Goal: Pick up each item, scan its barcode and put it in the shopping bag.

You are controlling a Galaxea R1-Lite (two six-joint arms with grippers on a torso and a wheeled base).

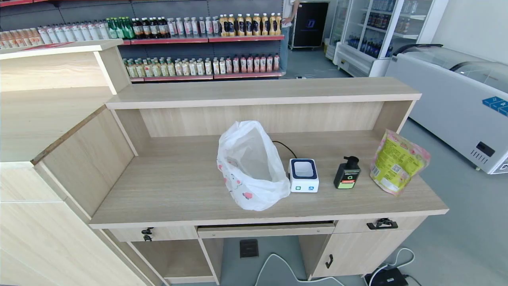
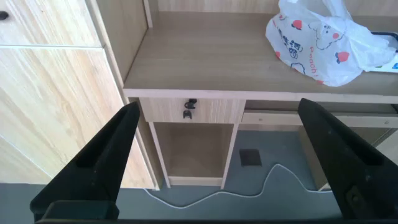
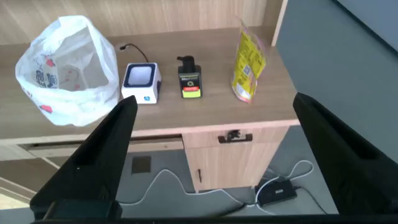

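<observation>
My two items stand on the wooden counter [image 1: 178, 190], to the right of the scanner [image 1: 303, 174]. The black pump bottle [image 1: 347, 172] is upright, long axis vertical, pump head on top and its green and red label turned to my side of the counter. I cannot tell which way the nozzle points. Just to its right, near the counter's right end, the yellow-green pouch [image 1: 399, 161] stands on its bottom edge. Its long axis runs up and down with a slight tilt, and the printed face with its small square code is turned towards me and a little to the left. Bottle and pouch are apart, not touching.

The white shopping bag [image 1: 252, 167] sits left of the scanner, its side touching the scanner's edge and its mouth gaping upward. The scanner lies flat with its window facing up, and a dark cable leaves its back toward the rear wall.

My left gripper [image 2: 219, 107] hangs in front of the counter's left part, out from the keyed drawer, with the bag [image 2: 323, 43] ahead. Its jaws are spread wide and grasp nothing. My right gripper [image 3: 216, 101] hangs out in front of the right part, with the bottle [image 3: 189, 84] and pouch [image 3: 247, 65] ahead. It is likewise spread wide, with nothing between its fingers [image 3: 93, 162] and nothing touched.
</observation>
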